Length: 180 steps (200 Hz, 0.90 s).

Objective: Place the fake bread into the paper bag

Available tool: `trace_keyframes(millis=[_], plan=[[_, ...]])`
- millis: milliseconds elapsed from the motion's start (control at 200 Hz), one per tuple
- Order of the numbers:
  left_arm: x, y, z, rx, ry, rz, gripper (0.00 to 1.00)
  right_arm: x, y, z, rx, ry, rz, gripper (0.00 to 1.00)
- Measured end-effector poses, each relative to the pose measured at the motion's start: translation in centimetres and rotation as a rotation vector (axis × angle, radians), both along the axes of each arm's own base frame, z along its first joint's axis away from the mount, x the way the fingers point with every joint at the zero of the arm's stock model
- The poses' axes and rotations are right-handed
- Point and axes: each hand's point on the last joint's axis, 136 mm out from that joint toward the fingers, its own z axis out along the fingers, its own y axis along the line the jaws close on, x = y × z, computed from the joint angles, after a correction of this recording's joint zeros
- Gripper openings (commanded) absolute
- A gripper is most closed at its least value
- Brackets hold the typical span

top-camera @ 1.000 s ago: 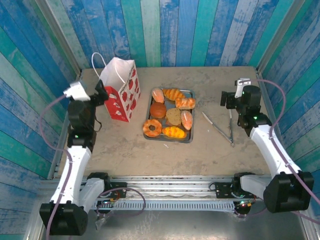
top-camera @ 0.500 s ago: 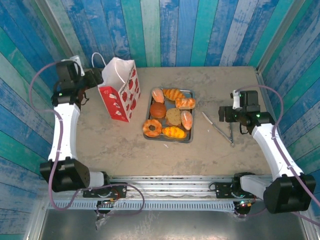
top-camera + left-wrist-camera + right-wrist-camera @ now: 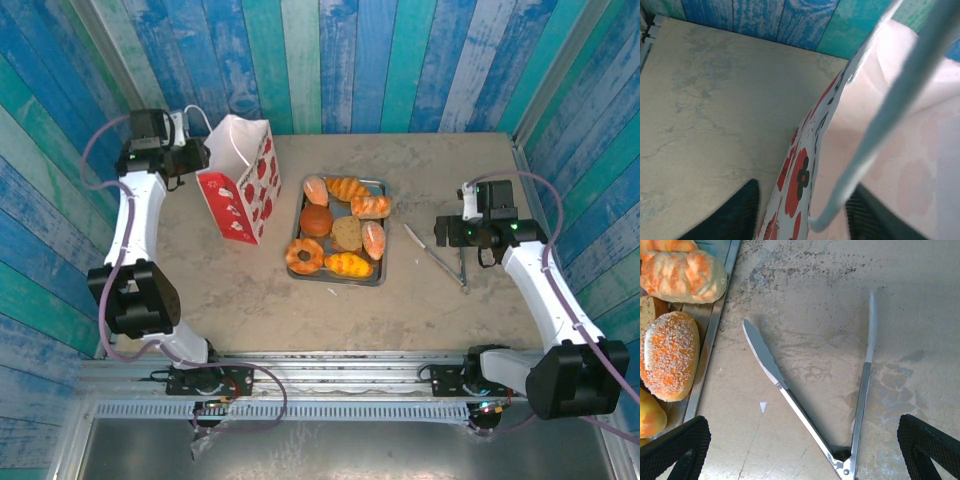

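The paper bag (image 3: 240, 180) stands upright at the back left, white with a red print. My left gripper (image 3: 195, 158) is at its left rim. In the left wrist view the gripper (image 3: 802, 220) straddles the bag's printed wall (image 3: 800, 175) and a white cord handle (image 3: 880, 130), with a gap showing between each dark finger (image 3: 737, 215) and the paper. The fake bread (image 3: 340, 232), several golden pieces, lies on the grey tray (image 3: 384, 232). My right gripper (image 3: 447, 228) stands open and empty over the table right of the tray.
Metal tongs (image 3: 440, 260) lie spread in a V on the table right of the tray, directly under the right gripper (image 3: 805, 442). The tray's edge (image 3: 710, 345) with a sugared roll (image 3: 670, 355) is at the left of the right wrist view. Plank walls enclose the table.
The left arm swung back and down to the bag's left rim and its jaws narrowed around the wall and handle. The right gripper shifted slightly left and nearer, over the tongs.
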Motion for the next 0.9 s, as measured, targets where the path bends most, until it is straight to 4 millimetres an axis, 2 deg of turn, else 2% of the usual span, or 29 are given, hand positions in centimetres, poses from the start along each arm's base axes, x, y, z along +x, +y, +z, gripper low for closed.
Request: trace_keyframes(millis=[205,466,551,656,902], plan=[[0.3,-0.1,0.1,0.01,0.006,-0.024,0.0,0.0,-0.2,0.0,-0.01,-0.001,-0.003,1.0],[-0.1,-0.3,0.0,0.021,0.016,-0.046,0.0,0.0,-0.5,0.5,-0.027,-0.02,-0.014,1.0],[-0.8,-0.4,0.2,0.02,0.013,-0.047,0.0,-0.1,-0.7,0.7,-0.033,-0.027,-0.019,1.0],[-2.7,-0.9,0.8,0.012,0.004,-0.051,0.0,-0.1,-0.8,0.8,-0.038,-0.032,-0.022,1.0],[-8.2,-2.3,4.8,-0.014,-0.102,-0.054,0.0,-0.9,-1.2,0.5,-0.057,-0.002,-0.031,1.0]])
